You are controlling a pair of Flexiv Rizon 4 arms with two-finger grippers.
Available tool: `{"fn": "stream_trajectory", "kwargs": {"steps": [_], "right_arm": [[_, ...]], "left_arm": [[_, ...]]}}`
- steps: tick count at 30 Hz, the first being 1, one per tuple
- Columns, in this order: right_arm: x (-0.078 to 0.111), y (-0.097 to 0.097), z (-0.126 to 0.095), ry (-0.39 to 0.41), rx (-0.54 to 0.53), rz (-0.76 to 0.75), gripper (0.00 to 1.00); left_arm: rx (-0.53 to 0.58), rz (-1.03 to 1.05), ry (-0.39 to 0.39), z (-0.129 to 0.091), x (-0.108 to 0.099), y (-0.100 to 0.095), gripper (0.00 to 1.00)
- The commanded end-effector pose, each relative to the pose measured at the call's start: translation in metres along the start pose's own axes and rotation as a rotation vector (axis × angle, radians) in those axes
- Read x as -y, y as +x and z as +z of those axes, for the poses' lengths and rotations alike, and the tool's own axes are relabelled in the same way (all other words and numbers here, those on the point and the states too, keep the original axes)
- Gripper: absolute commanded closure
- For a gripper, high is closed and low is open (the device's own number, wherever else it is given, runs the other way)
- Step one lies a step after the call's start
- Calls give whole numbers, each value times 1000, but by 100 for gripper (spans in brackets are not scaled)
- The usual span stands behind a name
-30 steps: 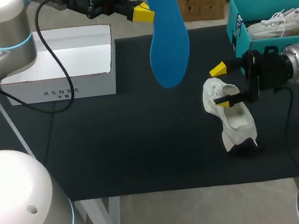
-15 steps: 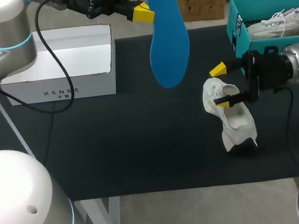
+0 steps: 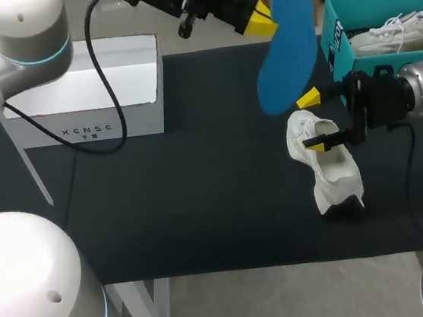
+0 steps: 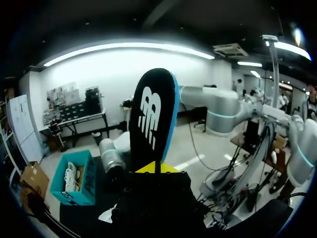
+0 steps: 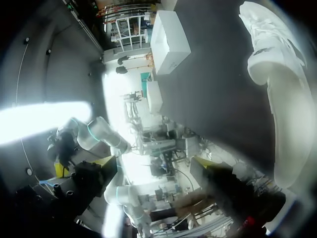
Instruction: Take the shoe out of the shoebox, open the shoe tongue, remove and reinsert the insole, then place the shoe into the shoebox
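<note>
Counting first: two boxes, two shoes, one insole, two grippers. At the far left of the black mat [image 3: 201, 205], the white shoebox [image 3: 82, 93], open-topped. At the far right, the teal shoebox [image 3: 333, 37], cut off by the frame edge, with a second shoe [image 3: 392, 34] lying inside.

Up high, in from the left and reaching past the middle: the left gripper [image 3: 266, 21], fingers pinching the blue insole [image 3: 286, 39] by one end. Rest of it hanging at a tilt, low end near the far yellow tip of the other arm in the head view.

Down on the mat, right of centre: the white shoe [image 3: 327, 164], propped at a slant, opening facing up. In from the right: the right gripper [image 3: 310, 122], fingers spread wide, the shoe's upper end between them. Near finger laid across the opening, far tip seemingly just clear of the shoe.

Only from the left wrist: the insole's [image 4: 153, 119] dark face with a white mark and blue rim, standing straight up from between the fingers, one yellow tip against it. Teal shoebox [image 4: 89, 178] far below.

Only from the right wrist: the shoe [image 5: 277, 99] close alongside, the white shoebox [image 5: 171, 42] well across the mat. Own yellow tips showing there too.

Room to move: a wide bare stretch of mat between white shoebox and shoe, and all along the near edge. Tighter on the right, with the teal shoebox just behind the right gripper.
</note>
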State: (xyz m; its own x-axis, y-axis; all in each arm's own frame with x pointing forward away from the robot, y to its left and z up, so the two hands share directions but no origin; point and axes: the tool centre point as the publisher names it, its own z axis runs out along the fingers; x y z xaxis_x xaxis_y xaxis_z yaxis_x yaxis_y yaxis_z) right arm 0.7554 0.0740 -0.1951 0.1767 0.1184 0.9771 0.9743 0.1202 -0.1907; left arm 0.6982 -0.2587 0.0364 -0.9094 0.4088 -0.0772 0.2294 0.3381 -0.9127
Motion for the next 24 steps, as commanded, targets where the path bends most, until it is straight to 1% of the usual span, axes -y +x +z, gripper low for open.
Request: {"fn": "stream_trajectory", "kwargs": {"steps": [1,3,6,9,10,13,16,19,21,24], "right_arm": [[0,-1,1,-2,0,0,0],[0,-1,1,-2,0,0,0],[0,-1,1,-2,0,0,0],[0,-1,1,-2,0,0,0],[0,-1,1,-2,0,0,0],[0,-1,1,-2,0,0,0],[0,-1,1,-2,0,0,0],[0,-1,1,-2,0,0,0],[0,-1,1,-2,0,0,0],[0,-1,1,-2,0,0,0]], "left_arm": [[173,127,-97,8,-4,20,100],[173,133,-90,11,-9,25,100],[135,137,-49,17,-20,32,100],[59,133,-22,26,-27,39,100],[24,131,16,29,-30,41,100],[-45,152,26,39,-37,47,100],[-84,176,28,51,-45,53,100],[-99,202,10,63,-51,56,100],[-95,233,-25,71,-54,59,100],[-88,277,-75,89,-64,64,100]]}}
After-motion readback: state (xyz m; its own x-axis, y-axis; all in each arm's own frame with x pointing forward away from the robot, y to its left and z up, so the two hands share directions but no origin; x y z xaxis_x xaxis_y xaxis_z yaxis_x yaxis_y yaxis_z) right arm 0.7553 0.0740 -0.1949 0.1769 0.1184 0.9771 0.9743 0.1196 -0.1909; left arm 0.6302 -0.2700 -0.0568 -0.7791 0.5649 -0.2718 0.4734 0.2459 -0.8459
